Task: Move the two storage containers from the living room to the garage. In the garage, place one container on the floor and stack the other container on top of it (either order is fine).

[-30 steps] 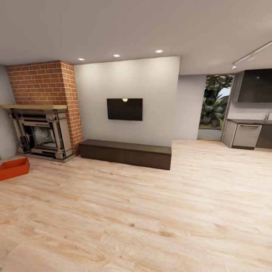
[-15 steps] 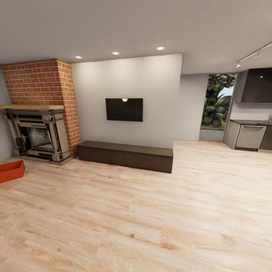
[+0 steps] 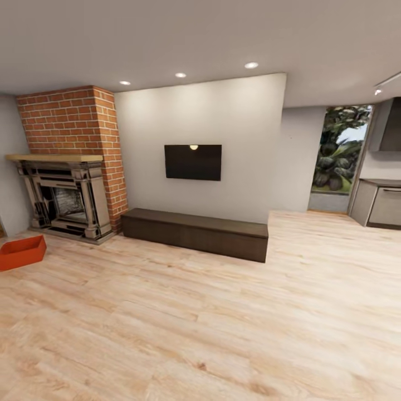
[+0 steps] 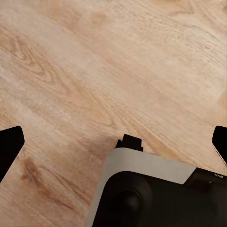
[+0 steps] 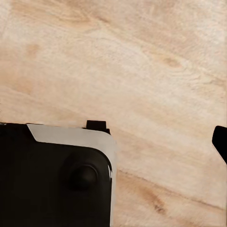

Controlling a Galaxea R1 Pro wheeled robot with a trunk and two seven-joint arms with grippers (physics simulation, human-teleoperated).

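I am in the living room with its light wood-plank floor (image 3: 223, 334). One orange-red open-top storage container (image 3: 21, 252) sits on the planks at the far left of the head view, in front of the brick fireplace (image 3: 67, 189), well away from me. In the left wrist view my left gripper (image 4: 115, 144) is open, its dark fingertips (image 4: 9, 146) wide apart over bare planks. The right wrist view shows my right gripper (image 5: 113, 142) open above the floor, one fingertip (image 5: 221, 142) at the frame edge. Neither holds anything.
A long low dark-brown cabinet (image 3: 195, 234) runs along the white wall under a wall-mounted TV (image 3: 192, 162). A glass door (image 3: 338, 156) with greenery behind it and grey kitchen cabinets (image 3: 384, 203) stand at the right. My own base (image 4: 156, 194) shows below the left gripper.
The whole head view has shifted as the camera moved: wall, cabinet and fireplace now sit further right and look slightly nearer. The container has not moved on the floor.
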